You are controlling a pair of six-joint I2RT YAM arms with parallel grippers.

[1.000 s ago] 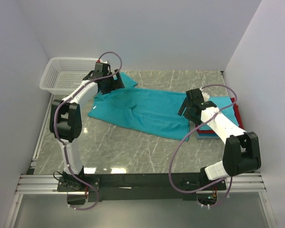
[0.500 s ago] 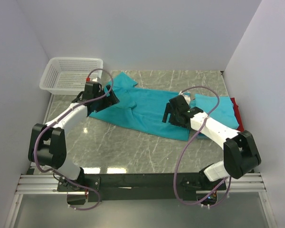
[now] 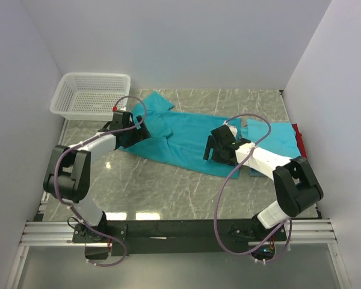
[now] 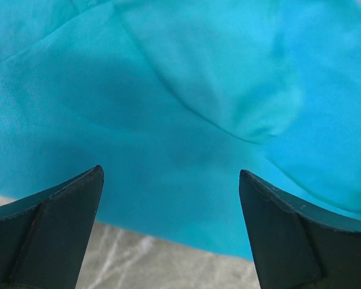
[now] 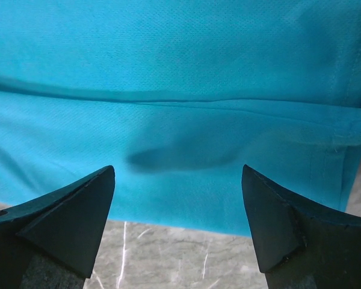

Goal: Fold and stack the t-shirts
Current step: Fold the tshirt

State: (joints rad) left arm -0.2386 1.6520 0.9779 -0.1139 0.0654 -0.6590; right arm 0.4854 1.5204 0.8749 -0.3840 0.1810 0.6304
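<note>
A teal t-shirt (image 3: 180, 137) lies spread flat across the middle of the marble table (image 3: 162, 186). My left gripper (image 3: 137, 133) stands open low over the shirt's left near edge; in the left wrist view that gripper (image 4: 170, 171) has teal cloth (image 4: 198, 90) and bare marble between its fingers. My right gripper (image 3: 212, 152) is open at the shirt's near right hem, and its wrist view shows this gripper (image 5: 178, 171) straddling the hem (image 5: 180, 205). Neither holds anything. A stack of folded t-shirts (image 3: 278, 135), light blue on top with a red edge (image 3: 297, 129), sits at the right.
A white mesh basket (image 3: 90, 93) stands at the back left corner. White walls close in on the left, back and right. Bare marble runs along the front, between the shirt and the arm bases.
My left gripper came down from the sleeve near the basket to the shirt's left near edge. My right gripper swung left from the folded stack to the shirt's near hem, its jaws widening slightly.
</note>
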